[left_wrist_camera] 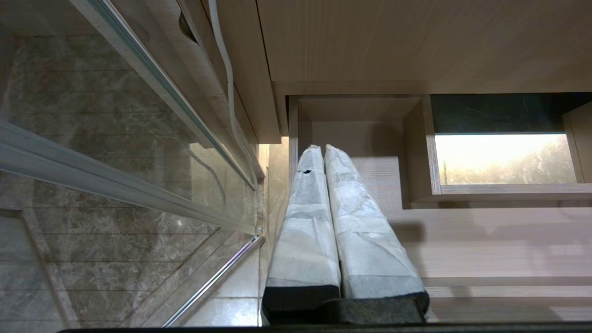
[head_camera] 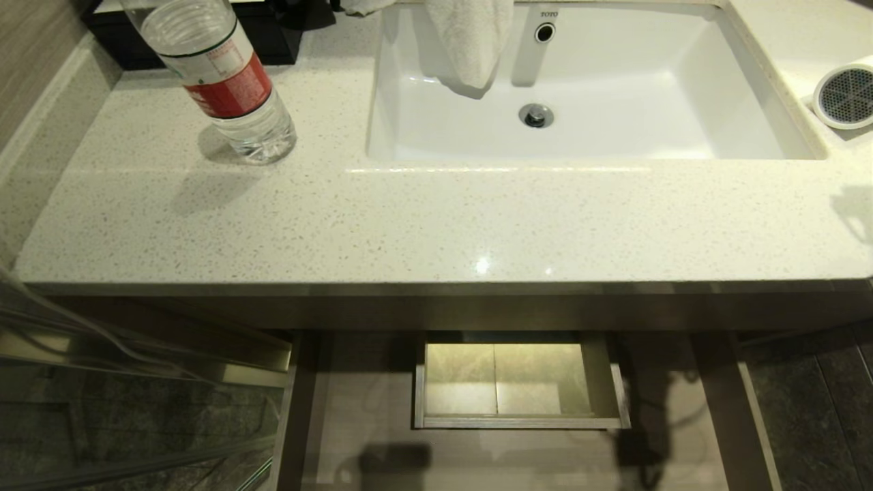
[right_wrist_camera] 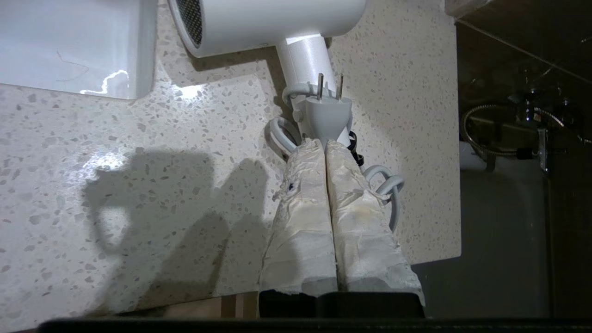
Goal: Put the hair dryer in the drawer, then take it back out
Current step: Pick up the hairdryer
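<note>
Counter [head_camera: 436,225] fills the head view, speckled stone, sink [head_camera: 750,146] set into it at 1 o'clock from centre. Bottle [head_camera: 225,75] stands at 10 o'clock, towel [head_camera: 470,41] hangs over the sink's back edge at 12. Below the counter edge, at 6 o'clock, drawer [head_camera: 522,421] is pulled open, nothing visible inside it.

Dryer [head_camera: 846,92] lies on the counter at 3 o'clock, far right edge, just beside the sink rim, grille facing the camera. In the right wrist view the dryer [right_wrist_camera: 273,21] lies on its side, handle toward the camera, plug [right_wrist_camera: 326,113] and bundled cord [right_wrist_camera: 386,189] at the handle's end.

Right gripper [right_wrist_camera: 325,145] hangs over the cord bundle, tips just at the plug base, fingers pressed together, holding nothing; contact with the plug unclear. Left gripper [left_wrist_camera: 323,150] parked low beside the cabinet, fingers also together, empty.

Progress: early. Drawer looks ready, dryer not yet picked up. Left to do, as I judge: open the fingers, grasp the dryer, lower it into the drawer, release.
</note>
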